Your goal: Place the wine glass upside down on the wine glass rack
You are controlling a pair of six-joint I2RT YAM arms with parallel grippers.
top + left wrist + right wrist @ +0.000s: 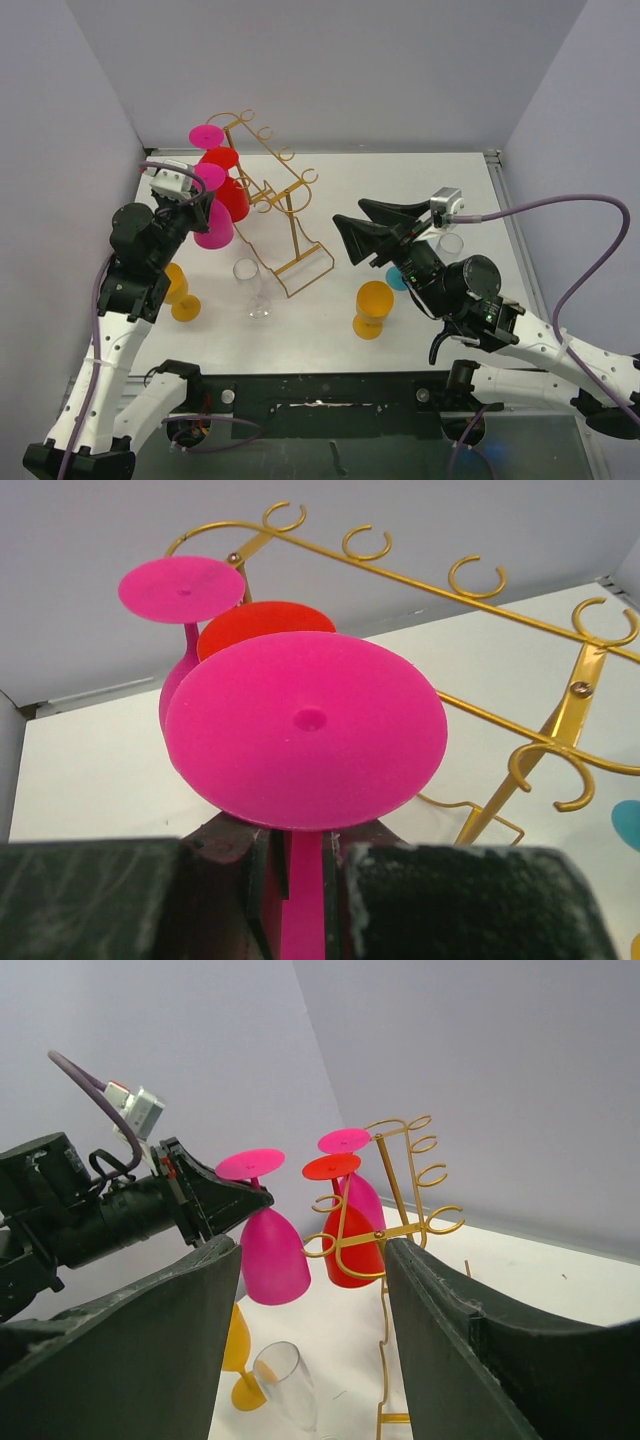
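From above, the left jaws (198,205) are clamped on the stem of a pink wine glass (215,232), held upside down, foot up and bowl hanging below the jaws. Just beyond them stands the gold wire rack (294,228) on the white bench (330,335), with a red glass (233,197) and a second pink glass (207,135) already hanging inverted at its far end. The right jaws (348,213) stand apart with nothing between them, pointed at the rack; an orange glass (373,305) stands upright nearer the robot than they are.

From the left wrist, the held glass's round foot (305,730) fills the frame directly above the jaws, with the rack's curled hooks (560,720) to their right.

From the right wrist, the rack (400,1175) and its two glasses show between the parted fingers (130,1360); the pink wine glass (270,1255) hangs just beside the rack, apart from its hooks. A clear glass (285,1380) stands upright below.
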